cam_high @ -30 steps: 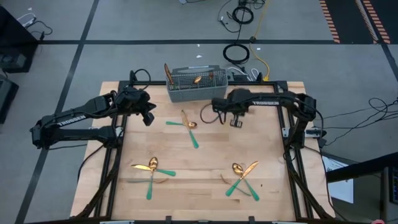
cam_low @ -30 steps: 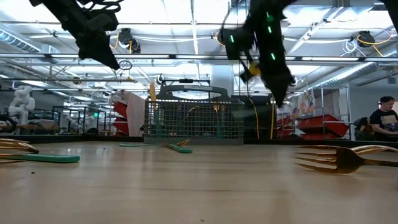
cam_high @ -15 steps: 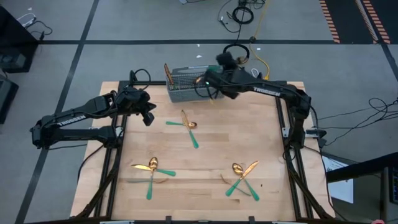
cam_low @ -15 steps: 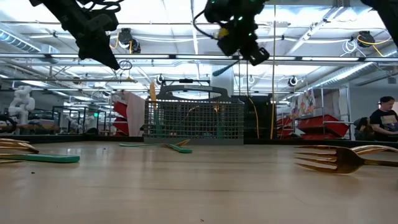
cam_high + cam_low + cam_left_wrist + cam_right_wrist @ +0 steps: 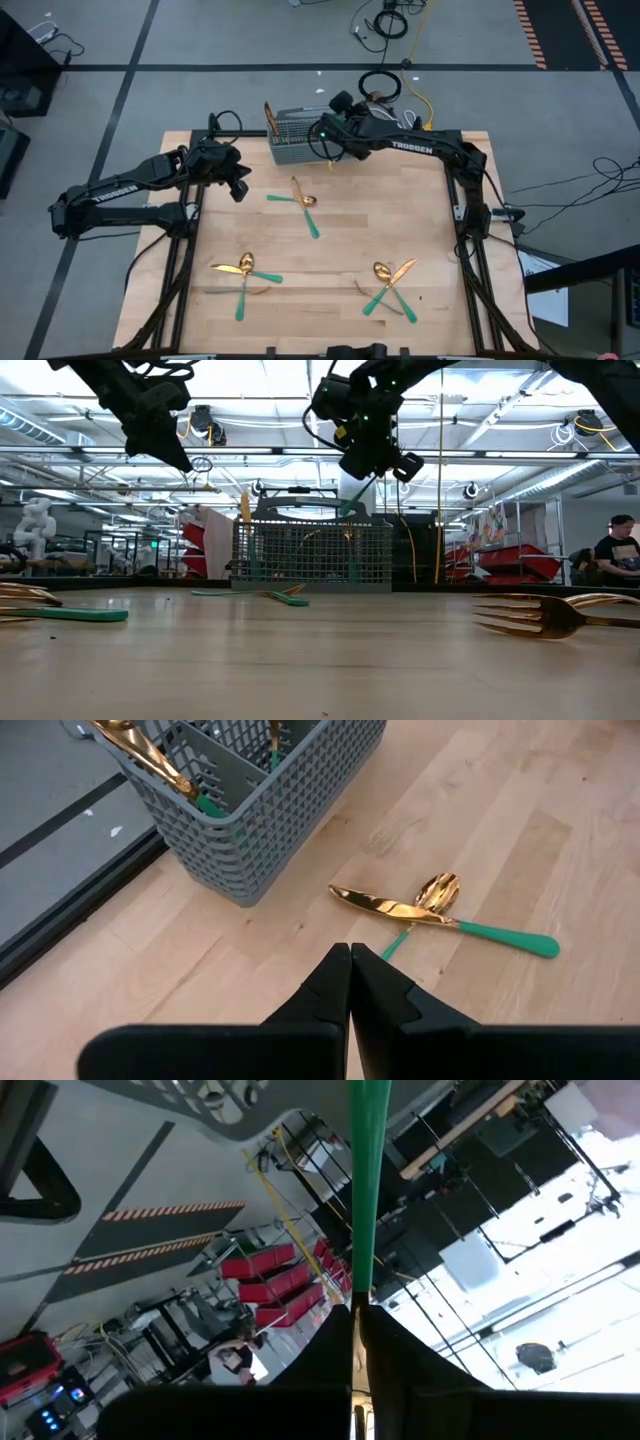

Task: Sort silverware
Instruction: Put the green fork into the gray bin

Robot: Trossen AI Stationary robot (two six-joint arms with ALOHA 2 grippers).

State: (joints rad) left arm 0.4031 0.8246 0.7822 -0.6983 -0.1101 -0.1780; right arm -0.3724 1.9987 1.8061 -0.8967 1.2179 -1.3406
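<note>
I had the right gripper (image 5: 372, 463) clamped on a teal-handled utensil (image 5: 365, 1190) above the caddy (image 5: 292, 148); the left gripper (image 5: 350, 982), closed and empty, hung over the desk (image 5: 330, 270) near crossed silverware (image 5: 300, 200).

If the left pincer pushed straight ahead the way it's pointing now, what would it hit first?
Probably the gold knife with a teal handle crossed over a gold spoon on the wooden table; the shut left pincer hangs above, so depth is uncertain.
</note>
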